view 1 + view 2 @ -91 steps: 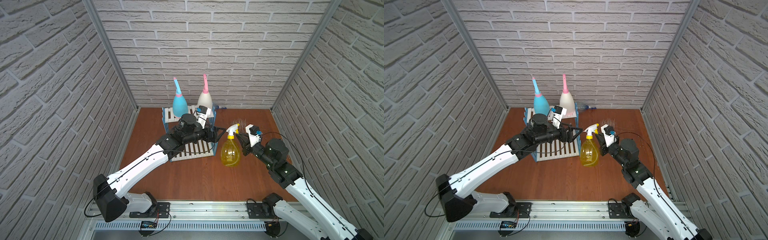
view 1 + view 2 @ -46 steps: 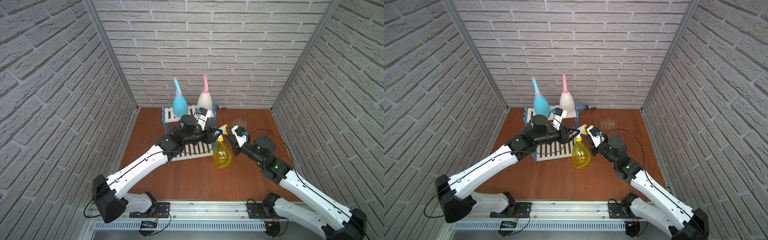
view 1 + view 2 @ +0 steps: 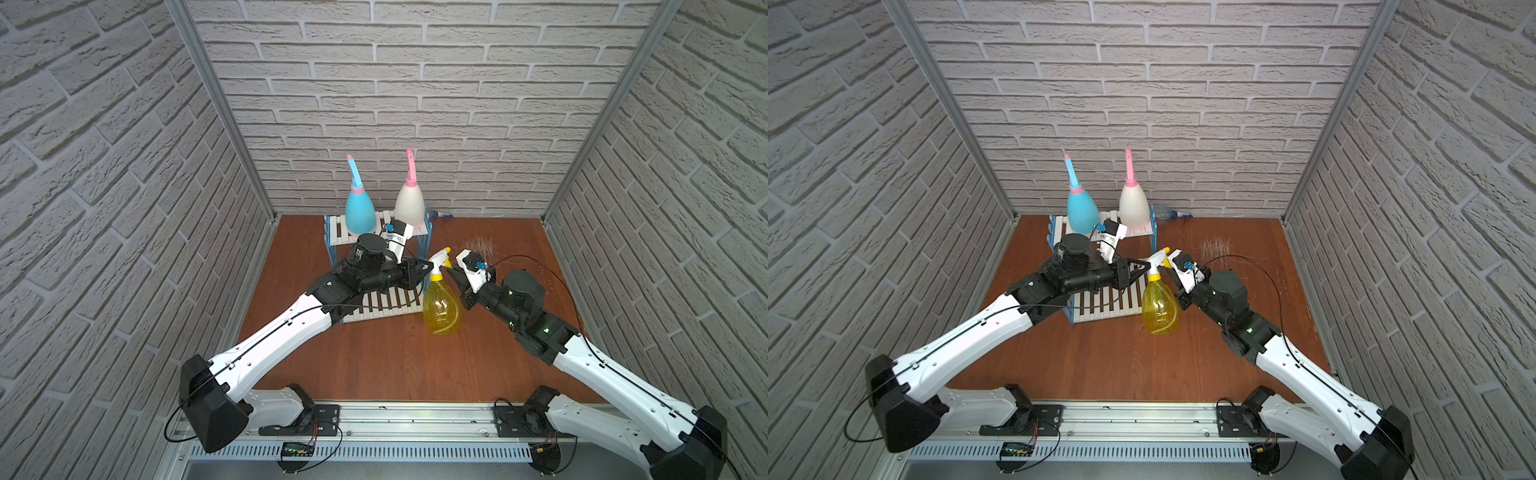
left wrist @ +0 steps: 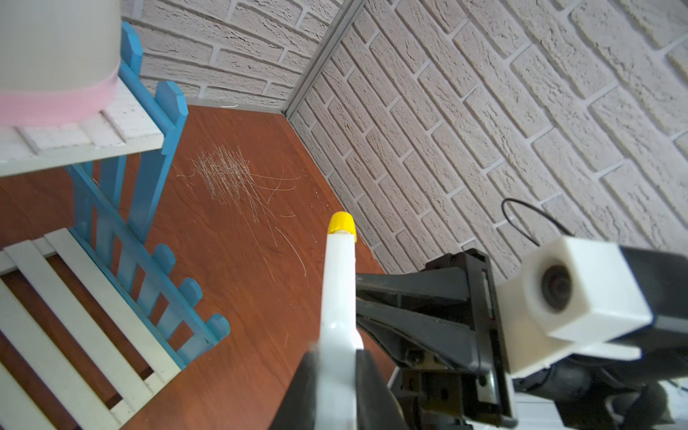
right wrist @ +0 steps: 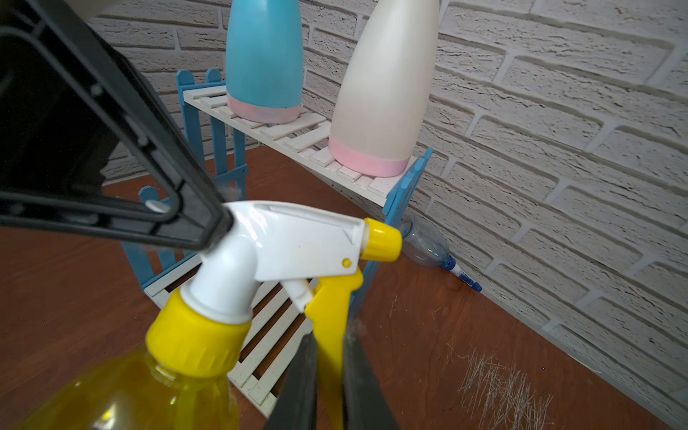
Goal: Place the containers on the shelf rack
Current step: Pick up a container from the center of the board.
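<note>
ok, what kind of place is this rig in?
Probably a staged lab test cell: grey faux-brick wall panels, aluminium corner posts, and white robot arms mounted on a metal base rail.

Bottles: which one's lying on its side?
The clear bottle: it lies on the floor by the back wall. The blue bottle and cream bottle stand on the rack; the yellow bottle is upright too.
</note>
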You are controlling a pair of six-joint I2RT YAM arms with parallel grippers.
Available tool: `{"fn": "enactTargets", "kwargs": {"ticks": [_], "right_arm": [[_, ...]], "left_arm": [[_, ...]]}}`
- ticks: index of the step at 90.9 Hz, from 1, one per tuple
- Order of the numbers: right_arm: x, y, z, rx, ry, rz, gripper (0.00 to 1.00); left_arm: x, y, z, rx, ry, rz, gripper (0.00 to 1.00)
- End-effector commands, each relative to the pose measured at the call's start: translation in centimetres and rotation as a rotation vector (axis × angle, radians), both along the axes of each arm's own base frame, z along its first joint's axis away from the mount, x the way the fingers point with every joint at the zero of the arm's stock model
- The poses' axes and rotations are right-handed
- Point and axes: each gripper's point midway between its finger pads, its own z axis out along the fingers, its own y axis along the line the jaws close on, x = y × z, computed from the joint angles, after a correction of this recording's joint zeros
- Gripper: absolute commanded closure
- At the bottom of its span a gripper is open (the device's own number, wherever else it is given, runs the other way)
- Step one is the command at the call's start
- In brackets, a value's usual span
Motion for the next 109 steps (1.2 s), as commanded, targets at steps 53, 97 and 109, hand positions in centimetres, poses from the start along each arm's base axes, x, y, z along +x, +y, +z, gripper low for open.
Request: {"fn": "enactTargets", "kwargs": {"ticks": [53, 97, 109], "right_arm": [[0.0, -0.2, 1.8, 0.043, 0.02, -0.031, 0.32], [-3.1, -3.7, 4.4, 0.118, 0.019, -0.072, 0.05], [-3.2, -4.0, 5.1, 0.162, 0.011, -0.084, 0.04]], "left_arm": [[0.1, 0.4, 0.9, -0.045, -0.018, 0.01, 1.0], [-1.4, 4.9, 1.1, 0.101, -0.183, 0.097, 1.0], [-2.5, 8.0, 1.1, 0.196, -0.267, 0.16, 1.0]]}}
